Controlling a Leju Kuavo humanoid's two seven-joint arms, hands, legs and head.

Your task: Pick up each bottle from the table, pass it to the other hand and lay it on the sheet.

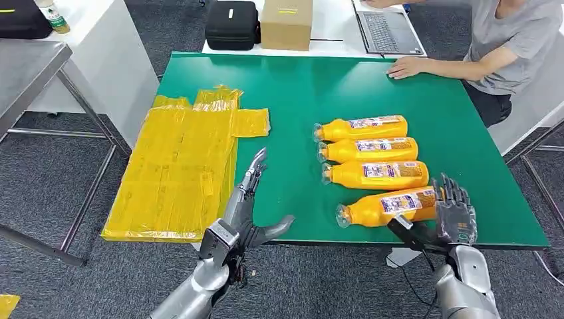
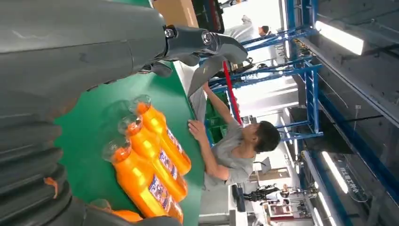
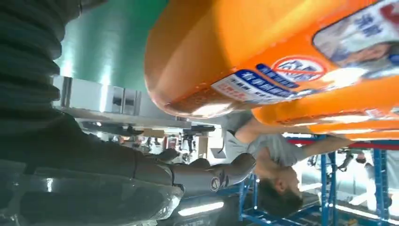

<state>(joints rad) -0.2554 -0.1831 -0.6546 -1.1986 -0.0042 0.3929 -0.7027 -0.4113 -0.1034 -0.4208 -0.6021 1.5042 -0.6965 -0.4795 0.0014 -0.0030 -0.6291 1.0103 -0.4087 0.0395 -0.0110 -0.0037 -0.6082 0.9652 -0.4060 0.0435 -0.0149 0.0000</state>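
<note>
Several orange bottles lie side by side on the right half of the green table (image 1: 299, 93), caps pointing left. The nearest bottle (image 1: 386, 206) lies by the front edge; the right wrist view has its base (image 3: 263, 52) up close. My right hand (image 1: 452, 212) stands at that bottle's base, fingers upright behind it and thumb (image 3: 207, 174) stretched apart from it, gripping nothing. My left hand (image 1: 249, 206) hovers open at the table's front edge, between the bottles and the yellow sheet (image 1: 179, 166). The left wrist view looks past the thumb (image 2: 207, 40) at the bottles (image 2: 146, 174).
A person sits at the far right with a hand (image 1: 406, 66) resting on the table's back edge, beside a laptop (image 1: 386, 30). A cardboard box (image 1: 286, 23) and a black case (image 1: 231, 25) stand behind the table. A steel table (image 1: 26, 66) stands at the left.
</note>
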